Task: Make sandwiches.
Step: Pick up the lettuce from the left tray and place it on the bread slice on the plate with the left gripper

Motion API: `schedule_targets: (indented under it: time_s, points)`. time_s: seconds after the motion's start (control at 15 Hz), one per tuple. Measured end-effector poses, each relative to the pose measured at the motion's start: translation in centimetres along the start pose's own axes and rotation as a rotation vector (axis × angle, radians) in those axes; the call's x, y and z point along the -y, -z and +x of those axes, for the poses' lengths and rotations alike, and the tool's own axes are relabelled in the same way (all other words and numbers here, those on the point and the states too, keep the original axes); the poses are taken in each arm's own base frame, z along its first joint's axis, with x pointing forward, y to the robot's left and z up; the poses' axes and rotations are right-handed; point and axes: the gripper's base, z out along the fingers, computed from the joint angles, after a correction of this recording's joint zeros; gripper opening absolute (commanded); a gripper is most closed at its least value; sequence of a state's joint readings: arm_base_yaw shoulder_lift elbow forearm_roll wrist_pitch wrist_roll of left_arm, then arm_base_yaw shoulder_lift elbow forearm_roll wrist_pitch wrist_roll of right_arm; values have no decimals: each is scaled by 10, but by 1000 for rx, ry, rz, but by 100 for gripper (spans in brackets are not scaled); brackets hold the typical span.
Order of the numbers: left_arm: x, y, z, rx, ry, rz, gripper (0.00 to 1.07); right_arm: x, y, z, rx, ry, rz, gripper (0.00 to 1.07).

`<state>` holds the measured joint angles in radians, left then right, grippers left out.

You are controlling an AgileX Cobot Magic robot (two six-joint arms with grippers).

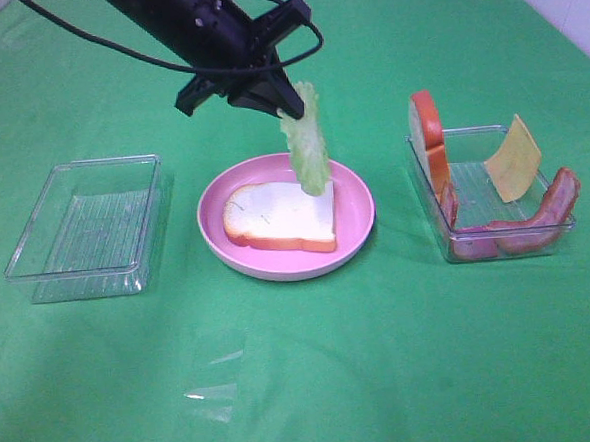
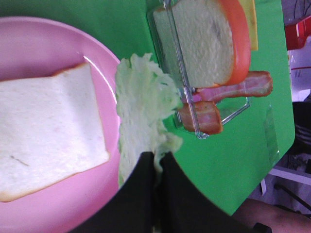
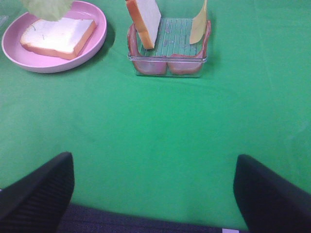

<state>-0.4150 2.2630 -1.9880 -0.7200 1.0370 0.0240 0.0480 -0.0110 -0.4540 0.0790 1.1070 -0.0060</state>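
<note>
A white bread slice with orange-brown crust lies flat on the round pink plate. My left gripper is shut on a pale green lettuce leaf, which hangs down over the far right part of the slice. The left wrist view shows the leaf pinched between the black fingers. A second bread slice stands upright in the right clear tray, with a yellow cheese square and bacon strips. My right gripper is open over bare cloth.
An empty clear plastic tray sits left of the plate. A clear plastic scrap lies on the green cloth in front. The left arm and its cable reach in from the back left.
</note>
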Motion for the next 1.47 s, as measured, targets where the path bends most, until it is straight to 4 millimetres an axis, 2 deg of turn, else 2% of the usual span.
schedule_targets:
  time_s: [0.27, 0.4, 0.73, 1.2, 1.47]
  points:
    - [-1, -39, 11, -60, 17, 15, 0, 0, 0, 0, 0, 0, 0, 87]
    - [-5, -46, 11, -65, 27, 15, 0, 0, 0, 0, 0, 0, 0, 87]
    - [-9, -47, 10, -57, 11, -13, 0, 0, 0, 0, 0, 0, 0, 87]
    - [-38, -54, 14, -104, -56, -251, 0, 0, 0, 0, 0, 0, 0, 87]
    - [-44, -53, 13, -99, -74, -323, 0, 0, 0, 0, 0, 0, 0, 87]
